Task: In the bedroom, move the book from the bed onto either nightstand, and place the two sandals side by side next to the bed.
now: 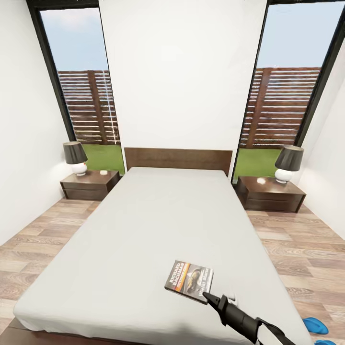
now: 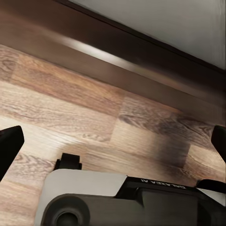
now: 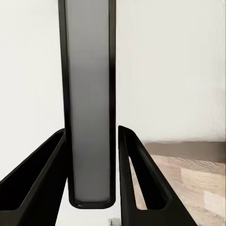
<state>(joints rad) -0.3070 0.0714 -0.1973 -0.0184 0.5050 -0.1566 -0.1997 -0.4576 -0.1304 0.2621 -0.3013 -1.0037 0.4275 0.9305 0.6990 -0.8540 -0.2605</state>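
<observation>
The book [image 1: 189,280], a dark cover with orange and white lettering, is at the near right part of the light-grey bed [image 1: 143,225]. My right gripper [image 1: 207,296] reaches in from the lower right and holds the book's near corner. In the right wrist view the book [image 3: 89,94] stands edge-on between the two black fingers [image 3: 44,179], which close against its covers. I cannot tell whether it still rests on the mattress. Two blue sandals [image 1: 316,326] lie on the floor by the bed's near right corner. My left gripper [image 2: 113,146] hangs open over the wood floor beside the dark bed frame [image 2: 141,61].
A dark nightstand [image 1: 89,184] stands left of the headboard and another nightstand [image 1: 271,194] stands right of it. Each carries a black-shaded lamp [image 1: 75,157] and a small white object. Plank floor [image 1: 297,249] runs along both sides of the bed. Tall windows flank the white back wall.
</observation>
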